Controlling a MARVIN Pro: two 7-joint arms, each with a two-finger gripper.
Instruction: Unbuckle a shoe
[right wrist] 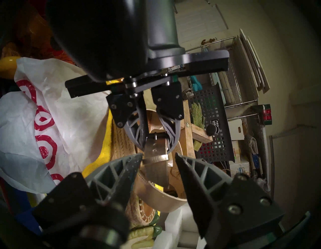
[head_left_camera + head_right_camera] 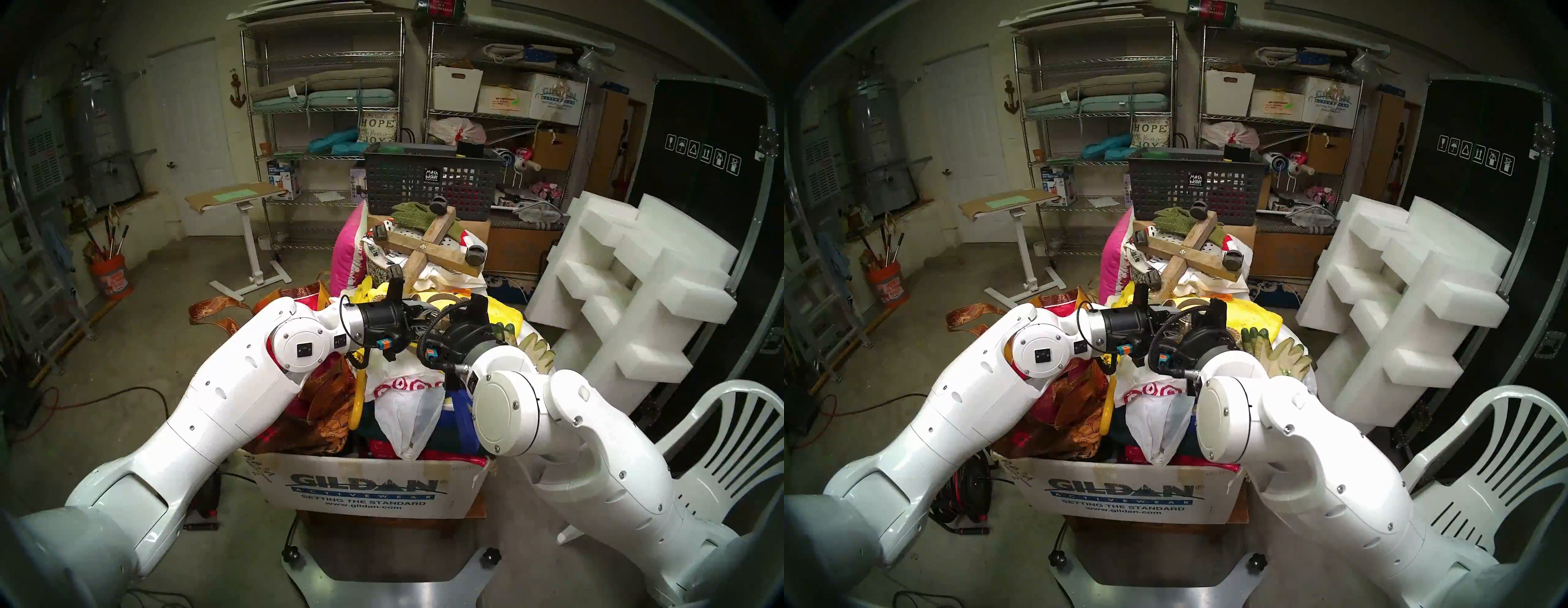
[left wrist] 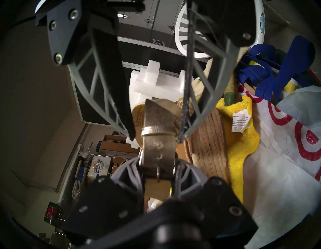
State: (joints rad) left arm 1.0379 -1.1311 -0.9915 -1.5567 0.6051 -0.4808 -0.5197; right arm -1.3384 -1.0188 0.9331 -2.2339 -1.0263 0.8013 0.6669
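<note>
Nearby, my left gripper (image 3: pixel 157 171) pinches the buckle (image 3: pixel 158 172) of the shoe's strap (image 3: pixel 157 139); my right gripper (image 1: pixel 159 157) straddles the strap end, fingers apart. Beneath, the shoe (image 3: pixel 208 144) lies on a yellow towel (image 3: pixel 241 139), beside a white bag (image 1: pixel 52 121), atop the overfilled box (image 2: pixel 369 488). Both arms bend inward, wrists meeting.

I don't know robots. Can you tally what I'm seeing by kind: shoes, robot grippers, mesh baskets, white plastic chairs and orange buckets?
espadrille sandal: 1
grippers: 2 (left gripper shut on the sandal's ankle strap, right gripper open)
mesh basket: 1
white plastic chair: 1
orange bucket: 1
Total: 6
</note>
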